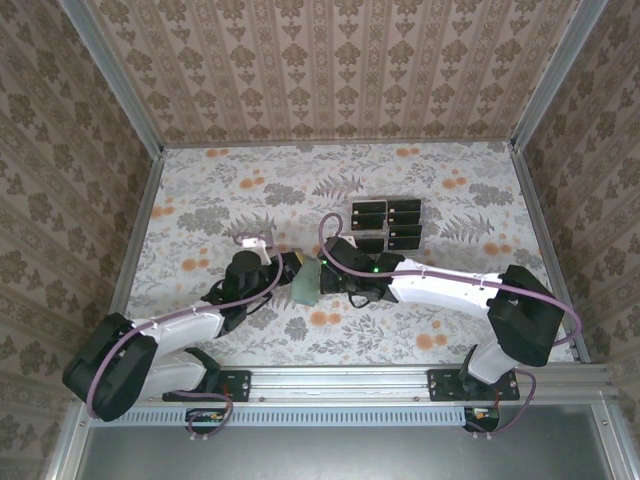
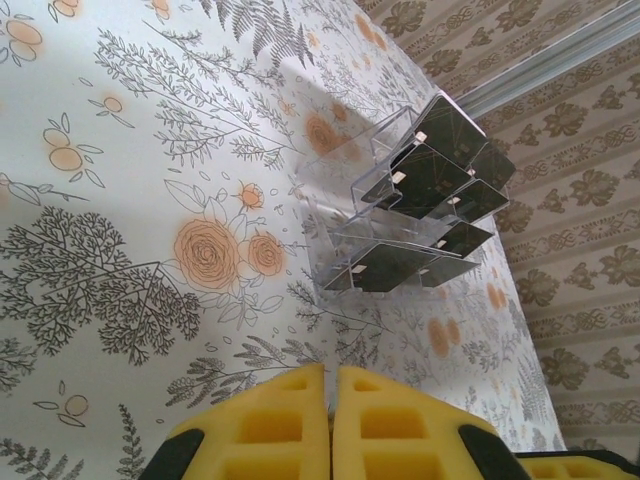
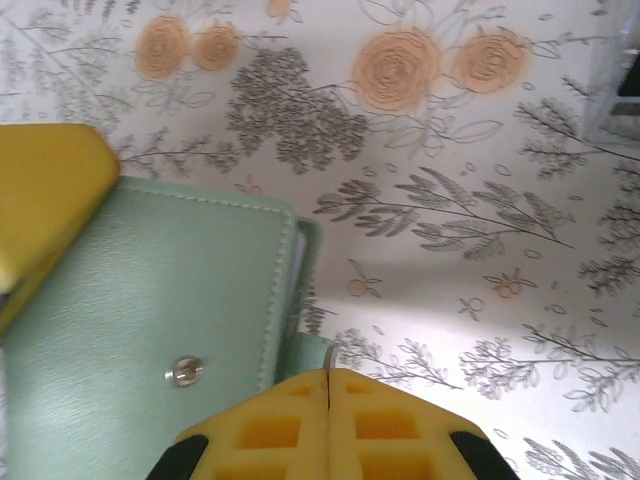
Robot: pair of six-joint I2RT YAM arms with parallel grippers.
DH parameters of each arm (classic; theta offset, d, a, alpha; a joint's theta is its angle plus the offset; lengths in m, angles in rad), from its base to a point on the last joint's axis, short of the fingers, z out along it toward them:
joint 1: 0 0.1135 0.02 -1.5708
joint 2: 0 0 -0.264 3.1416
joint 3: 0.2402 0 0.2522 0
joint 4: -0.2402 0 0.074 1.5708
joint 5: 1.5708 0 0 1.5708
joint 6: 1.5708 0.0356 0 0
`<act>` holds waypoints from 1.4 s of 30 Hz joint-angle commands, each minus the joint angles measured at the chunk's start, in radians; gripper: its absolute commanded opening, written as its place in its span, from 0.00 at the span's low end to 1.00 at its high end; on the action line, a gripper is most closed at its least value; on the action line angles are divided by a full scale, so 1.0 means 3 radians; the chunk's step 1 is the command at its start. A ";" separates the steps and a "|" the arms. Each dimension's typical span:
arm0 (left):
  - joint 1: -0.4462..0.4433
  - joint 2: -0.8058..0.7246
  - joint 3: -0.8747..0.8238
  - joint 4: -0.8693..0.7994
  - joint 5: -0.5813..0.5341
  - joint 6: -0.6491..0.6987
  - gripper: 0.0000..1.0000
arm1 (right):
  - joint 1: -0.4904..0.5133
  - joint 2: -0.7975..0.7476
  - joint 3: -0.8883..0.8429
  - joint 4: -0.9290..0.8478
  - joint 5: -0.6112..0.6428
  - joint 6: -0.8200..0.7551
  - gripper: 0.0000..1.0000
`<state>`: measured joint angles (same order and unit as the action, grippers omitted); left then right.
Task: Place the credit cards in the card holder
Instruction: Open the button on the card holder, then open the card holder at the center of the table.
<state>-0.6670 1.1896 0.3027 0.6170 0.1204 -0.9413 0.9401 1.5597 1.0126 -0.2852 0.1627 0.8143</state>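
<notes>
**Both claws shut at the card holder; cards in the tray**

The left claw (image 2: 331,385) was seen fully closed, its yellow fingers pressed together with only a thin seam between them. Nothing was seen between the tips. The right claw (image 3: 328,385) was likewise closed, pad against pad. Its tips stood at the right edge of the card holder (image 3: 150,300), touching a thin green flap there. Whether that flap was pinched could not be established.

Counted: two claws, one card holder, one clear tray (image 1: 387,226). At least six black cards (image 2: 430,165) were counted, all standing tilted in the tray's slots. The exact number could not be fixed because the cards overlapped. No card was seen in either claw or at the holder.

In the overhead view the holder was seen held above the flowered table (image 1: 250,190), directly between the two claws and near the tray.

From the right wrist, the holder's stitched edge and one metal snap stud (image 3: 184,371) were made out. A yellow finger (image 3: 45,190) of the left claw was seen laid against the holder's upper left corner. Neither the stitching nor the stud could be made out from overhead.

From the left wrist, the tray's clear walls and a small light mark on each card were seen.
</notes>
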 commanded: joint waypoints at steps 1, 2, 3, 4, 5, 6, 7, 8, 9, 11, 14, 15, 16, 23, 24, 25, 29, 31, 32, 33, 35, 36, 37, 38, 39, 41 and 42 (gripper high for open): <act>0.0001 0.0114 -0.0025 -0.0073 -0.0089 0.0155 0.13 | -0.0017 -0.0081 -0.0075 0.0195 -0.0190 -0.0120 0.00; -0.0001 0.0163 -0.0028 -0.0072 -0.0094 0.0192 0.24 | -0.0017 -0.0075 -0.0087 0.0230 -0.0216 -0.0129 0.00; 0.0006 0.0210 -0.0027 -0.0077 -0.0098 0.0225 0.34 | -0.0027 -0.0068 -0.0095 0.0268 -0.0250 -0.0142 0.00; 0.0009 0.0247 -0.0030 -0.0087 -0.0104 0.0245 0.43 | -0.0035 -0.0061 -0.0107 0.0309 -0.0274 -0.0153 0.00; 0.0019 0.0297 -0.0028 -0.0093 -0.0105 0.0271 0.51 | -0.0044 -0.0048 -0.0113 0.0339 -0.0301 -0.0160 0.00; 0.0034 0.0331 -0.0023 -0.0112 -0.0105 0.0297 0.58 | -0.0052 -0.0040 -0.0112 0.0355 -0.0317 -0.0163 0.00; 0.0050 0.0361 -0.0022 -0.0137 -0.0105 0.0313 0.62 | -0.0057 -0.0034 -0.0113 0.0362 -0.0332 -0.0165 0.00; 0.0070 0.0382 -0.0023 -0.0162 -0.0102 0.0331 0.65 | -0.0059 -0.0033 -0.0112 0.0369 -0.0345 -0.0165 0.00; 0.0083 0.0391 -0.0023 -0.0185 -0.0096 0.0350 0.67 | -0.0060 -0.0039 -0.0108 0.0374 -0.0357 -0.0163 0.00; 0.0101 0.0388 -0.0017 -0.0232 -0.0067 0.0376 0.70 | -0.0061 -0.0062 -0.0108 0.0382 -0.0372 -0.0160 0.00; 0.0102 0.0345 0.0008 -0.0301 -0.0014 0.0402 0.72 | -0.0062 -0.0116 -0.0113 0.0389 -0.0379 -0.0152 0.00; 0.0101 0.0322 0.0020 -0.0323 0.0001 0.0418 0.73 | -0.0061 -0.0135 -0.0109 0.0388 -0.0380 -0.0153 0.00; 0.0097 0.0302 0.0031 -0.0350 0.0012 0.0426 0.73 | -0.0061 -0.0152 -0.0107 0.0388 -0.0379 -0.0154 0.00; 0.0074 0.0139 0.0105 -0.0562 0.0064 0.0539 0.77 | -0.0066 -0.0238 -0.0122 0.0394 -0.0347 -0.0138 0.00; 0.0068 0.0125 0.0111 -0.0586 0.0069 0.0549 0.77 | -0.0066 -0.0253 -0.0123 0.0393 -0.0339 -0.0137 0.00; 0.0061 0.0120 0.0119 -0.0603 0.0072 0.0565 0.77 | -0.0065 -0.0258 -0.0123 0.0397 -0.0339 -0.0132 0.00; 0.0035 0.0121 0.0148 -0.0642 0.0069 0.0604 0.78 | -0.0064 -0.0275 -0.0128 0.0389 -0.0331 -0.0133 0.00; 0.0025 0.0145 0.0164 -0.0649 0.0074 0.0613 0.78 | -0.0062 -0.0270 -0.0138 0.0388 -0.0332 -0.0127 0.00; 0.0023 0.0158 0.0172 -0.0646 0.0079 0.0624 0.78 | -0.0064 -0.0270 -0.0148 0.0397 -0.0328 -0.0122 0.00; 0.0015 0.0165 0.0176 -0.0641 0.0080 0.0627 0.78 | -0.0067 -0.0269 -0.0154 0.0406 -0.0332 -0.0118 0.00; -0.0003 0.0164 0.0191 -0.0640 0.0075 0.0631 0.78 | -0.0069 -0.0279 -0.0173 0.0420 -0.0330 -0.0106 0.00; -0.0010 0.0161 0.0200 -0.0650 0.0071 0.0641 0.78 | -0.0069 -0.0284 -0.0175 0.0421 -0.0330 -0.0103 0.00; -0.0017 0.0161 0.0209 -0.0664 0.0065 0.0645 0.79 | -0.0069 -0.0285 -0.0176 0.0419 -0.0330 -0.0101 0.00; -0.0024 0.0161 0.0225 -0.0685 0.0062 0.0658 0.79 | -0.0067 -0.0289 -0.0178 0.0419 -0.0331 -0.0101 0.00; -0.0035 0.0161 0.0237 -0.0711 0.0059 0.0673 0.79 | -0.0068 -0.0293 -0.0182 0.0423 -0.0324 -0.0101 0.00; -0.0041 0.0161 0.0252 -0.0753 0.0044 0.0706 0.79 | -0.0068 -0.0295 -0.0190 0.0425 -0.0323 -0.0101 0.00; -0.0043 0.0161 0.0261 -0.0789 0.0030 0.0718 0.79 | -0.0069 -0.0304 -0.0190 0.0424 -0.0321 -0.0104 0.00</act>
<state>-0.6731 1.2396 0.3485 0.4217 0.1337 -0.7643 0.9253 1.5043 0.9680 -0.1787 0.0662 0.7849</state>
